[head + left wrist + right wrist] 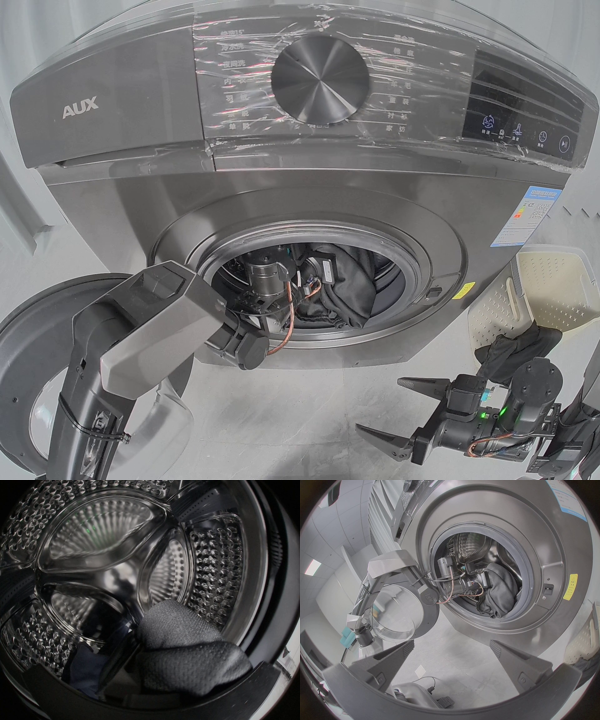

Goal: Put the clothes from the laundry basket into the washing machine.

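Right hand [379,405] wide open, empty, left hand [315,275] in drum [93,533] against dark garment [187,655], grip unclear

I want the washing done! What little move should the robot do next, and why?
Probably the left arm should push the crumpled black cloth deeper into the shiny steel drum, since the cloth hangs over the grey door rim.

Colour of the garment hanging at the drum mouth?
Dark grey, near black garment; shows best in the right wrist view.
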